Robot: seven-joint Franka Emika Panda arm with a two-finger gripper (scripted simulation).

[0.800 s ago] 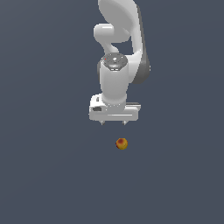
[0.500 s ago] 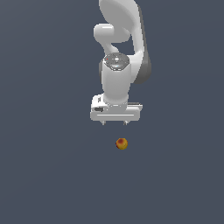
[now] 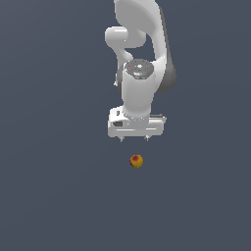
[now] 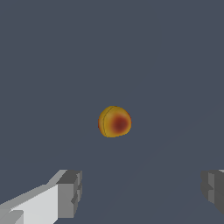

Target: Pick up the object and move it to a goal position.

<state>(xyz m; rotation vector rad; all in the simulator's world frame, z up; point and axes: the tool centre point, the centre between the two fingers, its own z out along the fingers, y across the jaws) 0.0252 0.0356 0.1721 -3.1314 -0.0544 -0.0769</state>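
The object is a small orange-yellow ball with red patches, lying on the dark grey floor. It also shows in the wrist view, with a red patch facing the camera. My white gripper hangs just above and behind the ball in the exterior view, apart from it. Its two fingertips are spread wide and hold nothing. In the wrist view the fingers stand far apart, with the ball ahead of the gap between them.
The floor is a plain dark grey surface. The white arm rises behind the gripper.
The gripper has moved a little toward the exterior view's right and lower, closer to the ball. The ball has not moved.
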